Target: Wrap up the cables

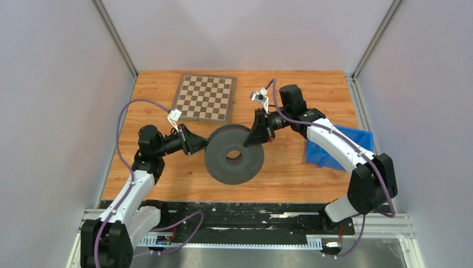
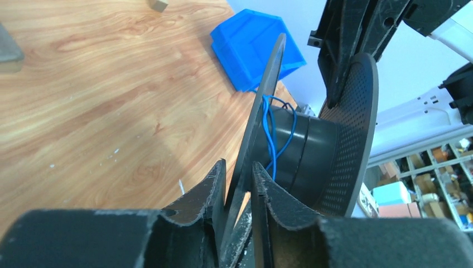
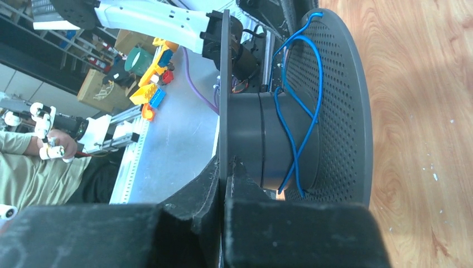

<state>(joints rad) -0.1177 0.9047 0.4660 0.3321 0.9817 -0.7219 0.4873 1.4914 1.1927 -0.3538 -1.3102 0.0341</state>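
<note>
The spool (image 1: 234, 159) was held up roughly flat over mid-tabletop (image 1: 167, 178), between the two arms. Thin blue cable (image 3: 315, 106) hung in loose loops round its hub, between the two flanges. The right tool (image 3: 226, 164) was clamped tight on one flange's rim. The left tool (image 2: 239, 167) straddled the other flange's rim, jaws narrow, with a sliver of gap on each side.

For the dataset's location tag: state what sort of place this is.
Probably a robotics lab or workshop: a wooden tabletop framed by grey panels, cluttered storage shelves beyond, and a person beside a metal bench.
</note>
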